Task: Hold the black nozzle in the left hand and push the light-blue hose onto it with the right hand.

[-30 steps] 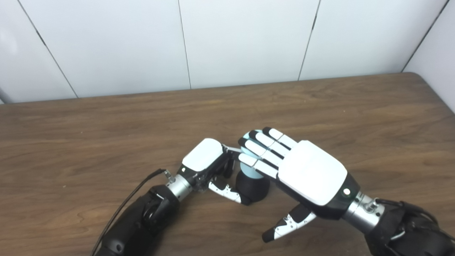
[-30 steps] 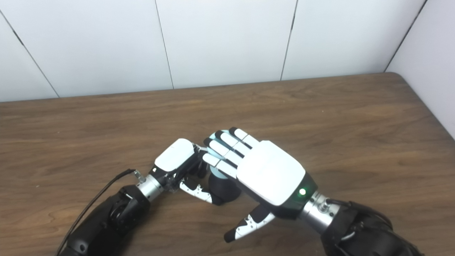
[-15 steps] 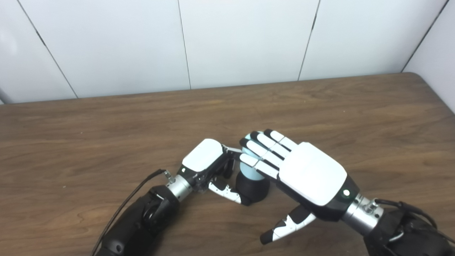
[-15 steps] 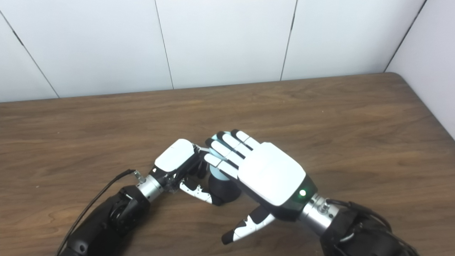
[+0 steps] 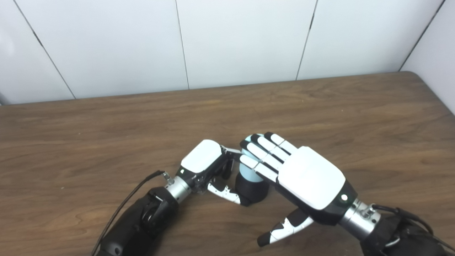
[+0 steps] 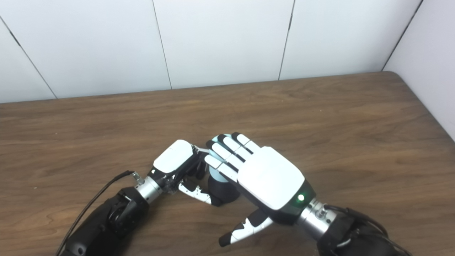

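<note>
A black nozzle (image 5: pixel 253 191) stands upright on the brown table (image 5: pixel 320 106), with a short light-blue hose (image 5: pixel 248 173) sitting on its top. My left hand (image 5: pixel 204 161) reaches it from the left, thumb against the black base and fingers curled round its far side. From the right, my right hand (image 5: pixel 309 177) lies flat with straight fingers over the top of the hose and the thumb stuck out below, touching nothing. The hose top is hidden under those fingers. The right eye view shows the same nozzle (image 6: pixel 223 191) and hose (image 6: pixel 214 174).
White wall panels stand behind the table's far edge. The table's rounded right corner (image 5: pixel 416 73) is at the back right. A black cable (image 5: pixel 128 202) runs along my left forearm.
My right hand has sunk slightly and drawn a little nearer, its fingers still over the hose. The left hand, nozzle and hose keep their places. The view has shifted slightly.
</note>
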Robot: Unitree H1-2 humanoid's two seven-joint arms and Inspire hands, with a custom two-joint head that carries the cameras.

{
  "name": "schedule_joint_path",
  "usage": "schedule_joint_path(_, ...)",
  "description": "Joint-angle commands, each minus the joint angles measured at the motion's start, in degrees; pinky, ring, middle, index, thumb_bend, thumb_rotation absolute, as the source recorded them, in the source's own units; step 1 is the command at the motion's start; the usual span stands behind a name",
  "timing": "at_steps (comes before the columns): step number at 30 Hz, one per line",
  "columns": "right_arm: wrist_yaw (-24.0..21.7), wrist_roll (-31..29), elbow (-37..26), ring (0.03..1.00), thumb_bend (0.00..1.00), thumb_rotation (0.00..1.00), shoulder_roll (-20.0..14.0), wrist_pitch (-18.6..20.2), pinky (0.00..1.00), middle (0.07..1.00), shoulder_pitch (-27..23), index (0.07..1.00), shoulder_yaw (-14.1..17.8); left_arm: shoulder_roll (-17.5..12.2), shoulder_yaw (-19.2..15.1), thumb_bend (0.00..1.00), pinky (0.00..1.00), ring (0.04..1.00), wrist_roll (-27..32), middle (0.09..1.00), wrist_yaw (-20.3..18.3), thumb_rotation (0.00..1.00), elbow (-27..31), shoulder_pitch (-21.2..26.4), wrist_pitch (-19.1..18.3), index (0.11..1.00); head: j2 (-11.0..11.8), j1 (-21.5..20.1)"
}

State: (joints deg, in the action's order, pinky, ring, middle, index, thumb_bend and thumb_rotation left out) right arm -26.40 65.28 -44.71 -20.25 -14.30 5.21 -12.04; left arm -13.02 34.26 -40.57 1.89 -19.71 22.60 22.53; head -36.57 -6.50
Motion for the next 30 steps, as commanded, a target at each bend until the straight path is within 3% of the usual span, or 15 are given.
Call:
schedule_joint_path(1,2.1,-3.4,3.0,1.000,0.80,0.79,0.2,-2.3,0.97,0.999,1.3,0.963,-0.5,-0.1,4.5,0.52,0.12,0.179,-1.4,0.257,-5.0,0.04,-10.7,-11.8,-3.3,0.487,0.4,-0.2)
schedule_joint_path(4,7.7,-6.9,1.2,1.000,0.81,0.83,2.2,-1.6,1.00,1.000,-4.1,0.984,2.0,0.5,4.5,0.52,0.12,0.178,-1.5,0.257,-4.6,0.04,-12.4,-11.0,-3.2,0.488,1.2,-0.4)
schedule_joint_path(7,10.4,-10.3,0.8,1.000,0.83,0.91,3.6,-1.6,1.00,1.000,-9.5,0.999,3.7,1.4,4.5,0.52,0.12,0.175,-1.2,0.253,-5.2,0.04,-13.8,-10.3,-3.9,0.489,2.0,-0.3)
schedule_joint_path(11,15.0,-11.3,2.0,1.000,0.81,0.97,5.0,-3.2,1.00,1.000,-12.2,1.000,6.1,2.6,4.5,0.52,0.12,0.176,-1.5,0.252,-4.6,0.04,-16.3,-9.3,-3.9,0.489,2.5,0.3)
schedule_joint_path(15,19.8,-12.6,4.1,1.000,0.80,1.00,5.5,-5.9,1.00,1.000,-12.0,1.000,7.6,3.1,4.5,0.52,0.12,0.169,-2.0,0.247,-4.0,0.04,-17.0,-8.9,-4.1,0.488,2.7,0.3)
schedule_joint_path(24,26.1,-12.2,6.9,1.000,0.83,1.00,5.4,-10.8,1.00,1.000,-8.3,1.000,9.6,3.4,4.3,0.52,0.12,0.178,-2.2,0.256,-4.3,0.04,-17.5,-8.4,-5.4,0.490,3.0,0.3)
schedule_joint_path(27,29.1,-14.9,8.1,1.000,0.82,0.96,5.4,-12.2,1.00,1.000,-6.8,1.000,9.7,3.3,4.4,0.52,0.13,0.184,-2.7,0.262,-3.5,0.04,-17.7,-8.2,-5.1,0.490,3.0,0.2)
schedule_joint_path(30,30.8,-19.0,8.7,1.000,0.76,0.93,7.4,-10.9,1.00,1.000,-4.4,1.000,11.2,3.4,4.1,0.52,0.12,0.174,-2.8,0.252,-3.0,0.04,-18.0,-8.1,-5.3,0.489,3.1,0.0)
